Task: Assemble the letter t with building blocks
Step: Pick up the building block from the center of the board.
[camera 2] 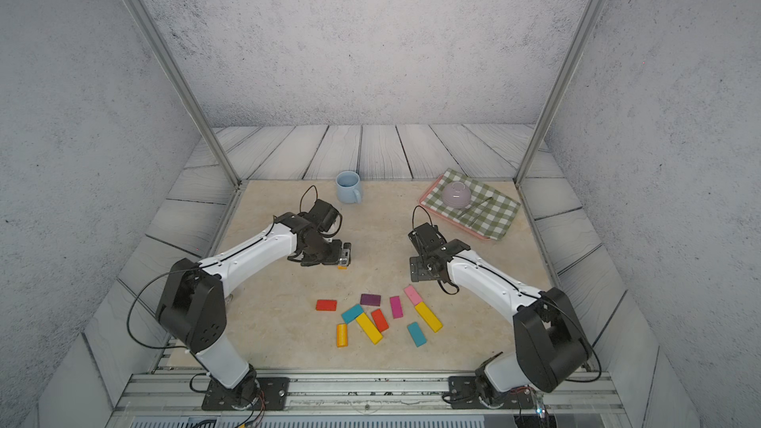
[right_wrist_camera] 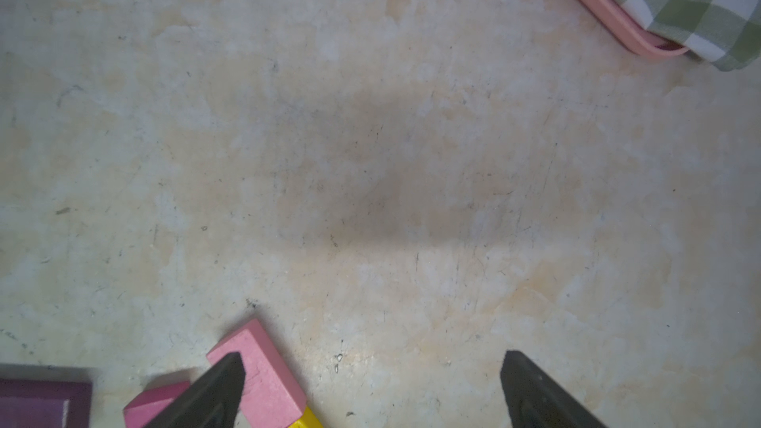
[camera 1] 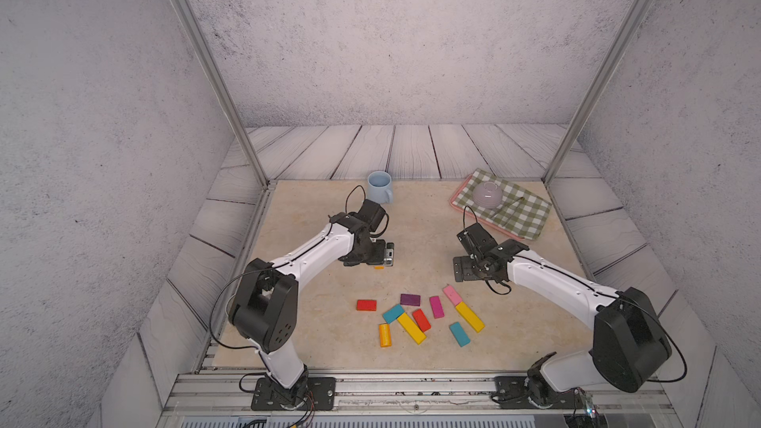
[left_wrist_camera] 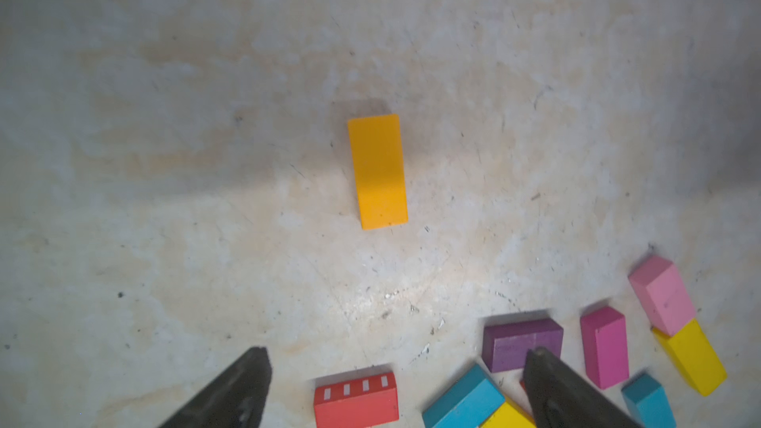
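Note:
One orange block lies flat and alone on the table, mostly hidden under my left gripper in both top views. In the left wrist view the left gripper is open and empty above the table. The other building blocks lie loose nearer the front: red, purple, magenta, pink, teal, and two long yellow ones. My right gripper hangs open and empty, one finger over the pink block.
A light-blue mug stands at the back behind the left arm. At the back right, a pink tray carries a green checked cloth and an upturned bowl. Metal frame posts rise at the table's far corners.

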